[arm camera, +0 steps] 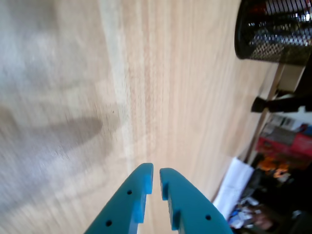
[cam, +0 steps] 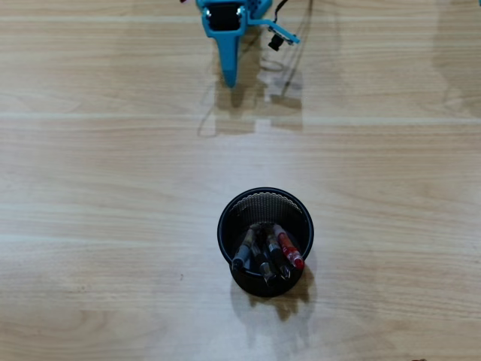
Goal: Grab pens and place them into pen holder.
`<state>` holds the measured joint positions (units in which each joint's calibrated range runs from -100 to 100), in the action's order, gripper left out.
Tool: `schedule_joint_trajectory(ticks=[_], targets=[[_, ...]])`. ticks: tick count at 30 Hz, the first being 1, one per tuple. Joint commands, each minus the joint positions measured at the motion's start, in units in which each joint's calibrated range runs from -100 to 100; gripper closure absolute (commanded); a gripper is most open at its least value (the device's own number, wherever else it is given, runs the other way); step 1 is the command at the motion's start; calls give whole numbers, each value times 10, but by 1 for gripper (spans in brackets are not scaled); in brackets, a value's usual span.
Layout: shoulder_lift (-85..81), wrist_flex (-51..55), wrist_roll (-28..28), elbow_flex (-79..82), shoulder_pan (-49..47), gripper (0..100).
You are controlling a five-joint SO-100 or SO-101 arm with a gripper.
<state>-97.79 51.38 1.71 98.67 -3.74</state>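
Four pens (cam: 267, 253) are held in the holder (cam: 225, 226) at 6 o'clock on the bench (cam: 90, 226); the jaws are nearly closed, empty

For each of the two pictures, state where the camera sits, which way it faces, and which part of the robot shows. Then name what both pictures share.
Overhead view: fixed above, facing straight down on the wooden table; the blue gripper enters at the top edge.
Wrist view: rides on the arm, looking along the tabletop; the gripper's fingertips, nearly closed and empty, rise from the bottom edge.
Shared: the pen holder, with the pens inside it, and the table.
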Motion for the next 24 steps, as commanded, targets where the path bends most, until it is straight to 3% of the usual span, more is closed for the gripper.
schedule_joint_trajectory(ticks=[1, 24], targets=[[-7, 2, -33, 2, 4, 97], [-6, -5, -33, 2, -3, 97]])
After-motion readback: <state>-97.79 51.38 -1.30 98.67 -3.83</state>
